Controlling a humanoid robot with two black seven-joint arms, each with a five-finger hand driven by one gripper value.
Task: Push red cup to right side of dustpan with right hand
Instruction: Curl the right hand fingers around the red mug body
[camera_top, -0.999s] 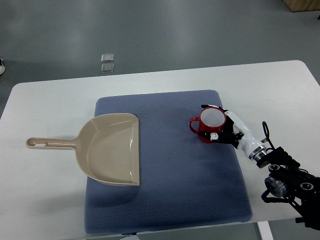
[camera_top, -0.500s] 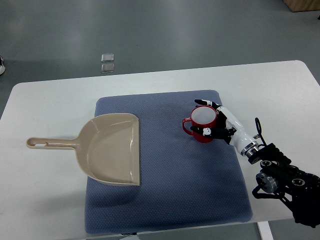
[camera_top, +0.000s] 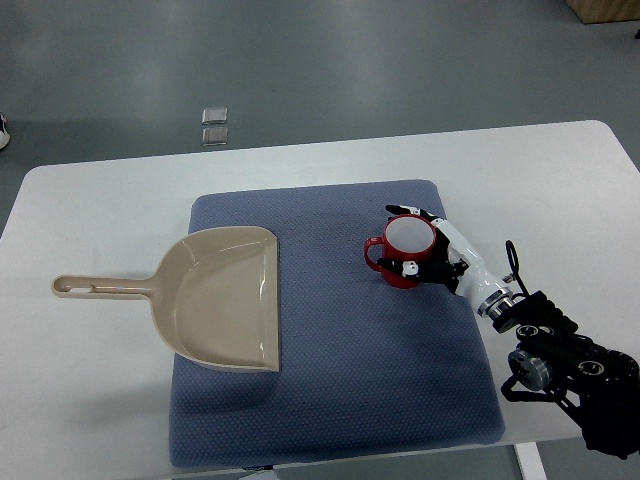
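Observation:
A red cup (camera_top: 404, 262) with a white inside stands upright on the blue mat (camera_top: 330, 400), right of centre, its handle pointing left. My right hand (camera_top: 399, 240) comes in from the lower right and cups the cup's right side. Its black-tipped fingers (camera_top: 402, 211) curl round the far rim, and others reach round the near side. The beige dustpan (camera_top: 222, 295) lies on the mat's left part, mouth facing right and handle (camera_top: 100, 288) reaching left onto the white table. A wide strip of mat separates cup and dustpan.
The white table (camera_top: 90, 390) extends beyond the mat on all sides, with its front edge close below the mat. My right forearm (camera_top: 560, 360) hangs over the table's lower right corner. Two small grey tiles (camera_top: 214, 125) lie on the floor beyond.
The cup has slid left and slightly toward the dustpan, carried along by my right hand. The dustpan has not moved.

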